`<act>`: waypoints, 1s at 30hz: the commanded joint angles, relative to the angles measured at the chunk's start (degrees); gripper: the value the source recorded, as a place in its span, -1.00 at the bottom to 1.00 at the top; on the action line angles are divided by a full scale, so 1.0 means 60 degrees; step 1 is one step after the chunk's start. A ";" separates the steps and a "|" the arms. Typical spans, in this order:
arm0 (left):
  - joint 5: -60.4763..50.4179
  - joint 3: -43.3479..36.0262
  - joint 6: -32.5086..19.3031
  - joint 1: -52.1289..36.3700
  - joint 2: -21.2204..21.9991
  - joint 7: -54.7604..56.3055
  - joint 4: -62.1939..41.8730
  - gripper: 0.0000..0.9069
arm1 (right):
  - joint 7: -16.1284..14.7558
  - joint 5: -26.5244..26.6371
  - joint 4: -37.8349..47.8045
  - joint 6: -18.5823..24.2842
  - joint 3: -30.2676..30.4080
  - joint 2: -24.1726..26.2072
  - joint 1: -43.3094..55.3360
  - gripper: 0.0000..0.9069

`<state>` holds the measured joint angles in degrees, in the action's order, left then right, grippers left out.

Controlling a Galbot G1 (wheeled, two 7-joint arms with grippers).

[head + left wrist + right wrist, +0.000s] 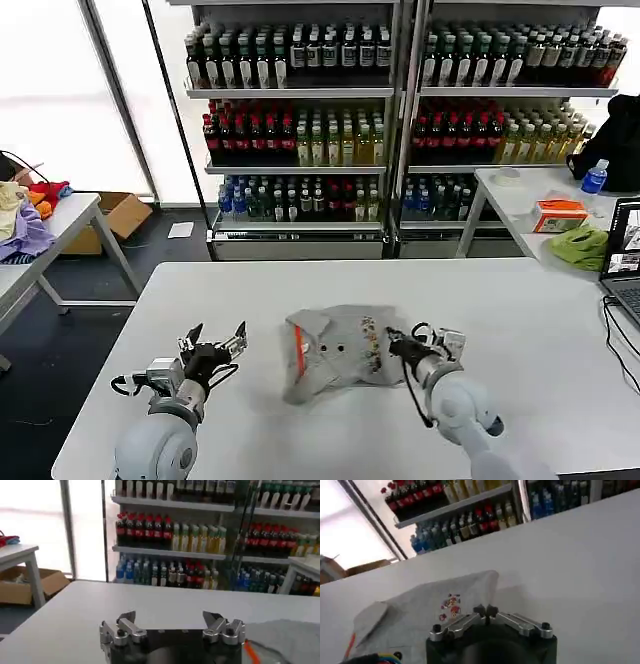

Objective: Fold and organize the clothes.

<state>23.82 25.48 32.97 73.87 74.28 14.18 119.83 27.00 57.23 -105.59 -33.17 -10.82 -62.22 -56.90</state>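
Grey shirt, crumpled, orange collar lining, multicoloured print; no readable writing. Left gripper spread wide; right gripper clenched at shirt's edge.

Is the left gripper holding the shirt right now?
No, the left gripper is open over bare table, apart from the grey shirt.

Bottle-stocked shelves stand behind the white table.
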 commanded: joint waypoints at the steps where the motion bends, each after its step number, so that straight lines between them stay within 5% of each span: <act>1: -0.0018 -0.0042 0.0006 0.0016 0.0079 -0.0005 0.0019 1.00 | -0.0467 -0.0484 0.0599 -0.0002 -0.0495 0.1666 0.0070 -0.44; 3: -0.0018 -0.0065 0.0006 0.0026 0.0094 -0.0006 0.0036 1.00 | -0.0553 -0.0974 0.0645 0.0000 -0.0565 0.1480 -0.0150 1.00; 9: -0.0035 -0.0092 0.0009 0.0112 0.0145 -0.0024 0.0063 1.00 | -0.0903 -0.2327 0.0387 0.0065 -0.0835 0.1080 -0.0453 1.00; 11: -0.0034 -0.0075 0.0010 0.0181 0.0206 -0.0026 0.0137 1.00 | -0.0803 -0.2995 -0.0385 0.0067 -0.1770 0.0663 -0.0810 1.00; 16: -0.0043 -0.0068 0.0009 0.0280 0.0195 -0.0030 0.0119 1.00 | -0.0795 -0.3002 -0.2330 0.0007 -0.2266 0.0613 -0.1522 1.00; 24: -0.0109 -0.0160 0.0011 0.0359 0.0171 -0.0010 0.0190 1.00 | -0.0084 -0.0251 -0.2936 -0.0052 -0.1125 0.1813 -0.2315 1.00; 30: -0.0111 -0.0013 0.0010 0.0541 0.0203 -0.0018 0.0370 1.00 | 0.0282 0.0243 -0.2972 -0.0053 -0.0580 0.1877 -0.2561 1.00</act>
<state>23.24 24.99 33.03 76.13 75.29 14.13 121.21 25.31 50.59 -118.35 -33.50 -17.73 -54.12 -67.98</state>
